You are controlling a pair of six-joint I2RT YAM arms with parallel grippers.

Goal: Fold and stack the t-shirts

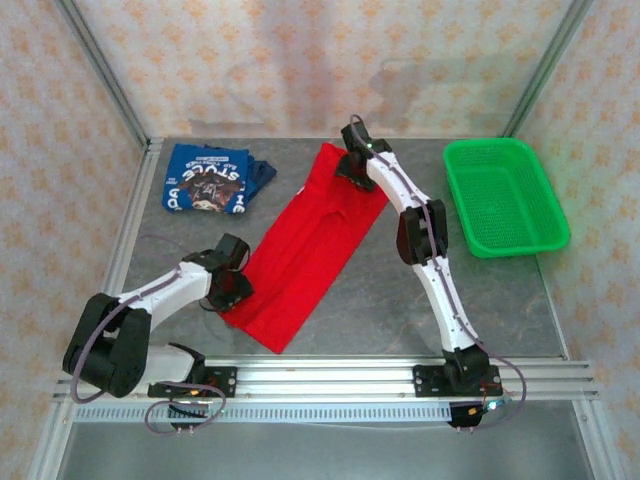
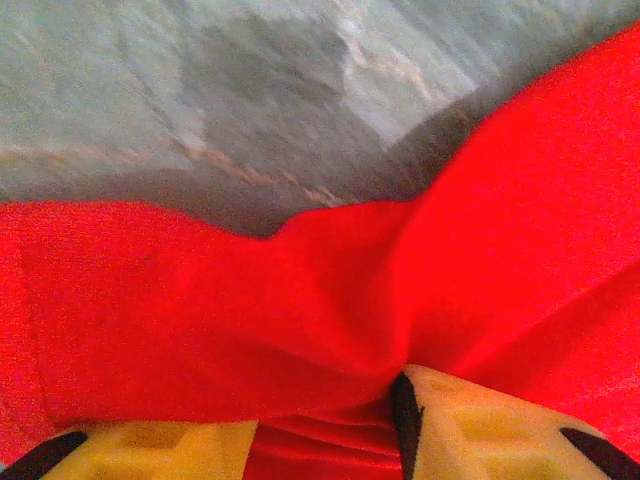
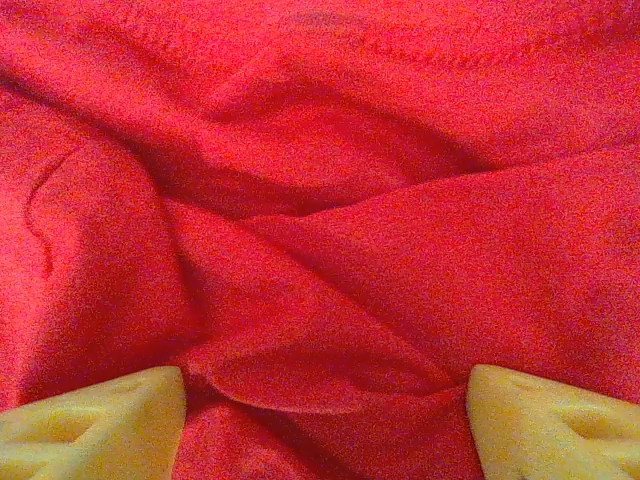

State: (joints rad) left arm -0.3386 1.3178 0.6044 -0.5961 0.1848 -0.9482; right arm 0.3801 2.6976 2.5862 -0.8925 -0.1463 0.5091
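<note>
The red t-shirt (image 1: 305, 245) lies on the grey tabletop (image 1: 400, 300) as a long, narrow folded strip set on a diagonal, with one hand at each end of it. The left hand (image 1: 228, 292) sits at the end nearer the arm bases. In its wrist view, the left hand (image 2: 325, 430) has its yellow fingers (image 2: 480, 430) drawn in to a narrow gap, and creased red cloth (image 2: 300, 300) lies between them, not pinched. Creases in the fabric run down into that gap, and bare tabletop (image 2: 200, 100) shows just beyond the cloth's edge, ahead of the hand. The right hand (image 1: 350, 165) rests on the far end of the strip. Seen from its own wrist, the right hand (image 3: 325, 400) is spread wide, with its pale fingers (image 3: 100, 420) well apart and rumpled red fabric (image 3: 320, 250) lying loose between and ahead of them, so nothing is gripped. A stitched hem crosses the cloth farther ahead of this hand. The blue t-shirt (image 1: 205, 180), which has white lettering and a dark graphic, lies folded beyond the left hand, well apart from the red one. The green basket (image 1: 505, 195) stands off to the right hand's outer side, away from both shirts.
</note>
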